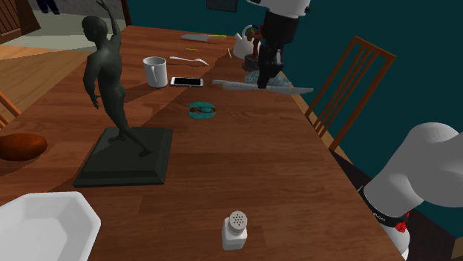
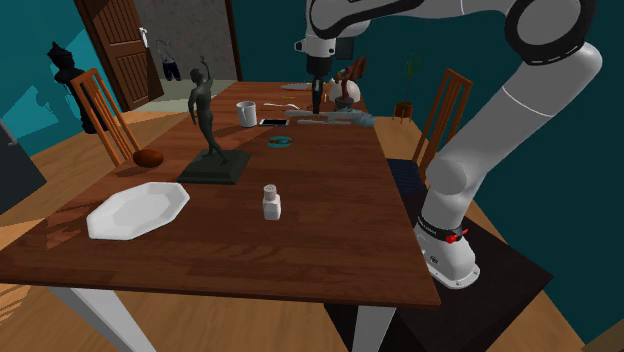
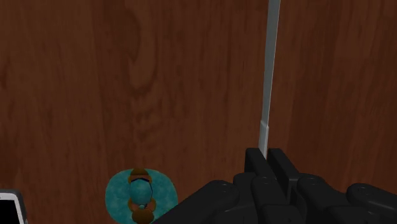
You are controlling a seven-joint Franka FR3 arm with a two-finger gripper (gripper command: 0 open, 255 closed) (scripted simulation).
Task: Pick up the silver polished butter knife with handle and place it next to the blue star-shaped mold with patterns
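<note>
My black gripper [image 3: 270,162] is shut on the silver butter knife [image 3: 271,70], whose long flat blade runs straight out from between the fingers. In the shoulder view the gripper [image 1: 264,81] holds the knife [image 1: 237,86] level, just above the far part of the wooden table [image 1: 245,170], near its right edge. The teal-blue patterned mold [image 1: 202,110], with a brown piece at its centre, lies on the table a little nearer the camera and to the left of the knife. From the hand camera the mold [image 3: 140,194] lies well below, off to one side of the fingers.
A dark statue [image 1: 111,81] on a square base stands at the left. A white mug [image 1: 156,72] and a phone [image 1: 186,81] lie just left of the knife. A white teapot [image 1: 243,43] is behind it. Nearer are a shaker [image 1: 234,230] and a white plate [image 1: 44,222]. A chair [image 1: 349,81] flanks the right edge.
</note>
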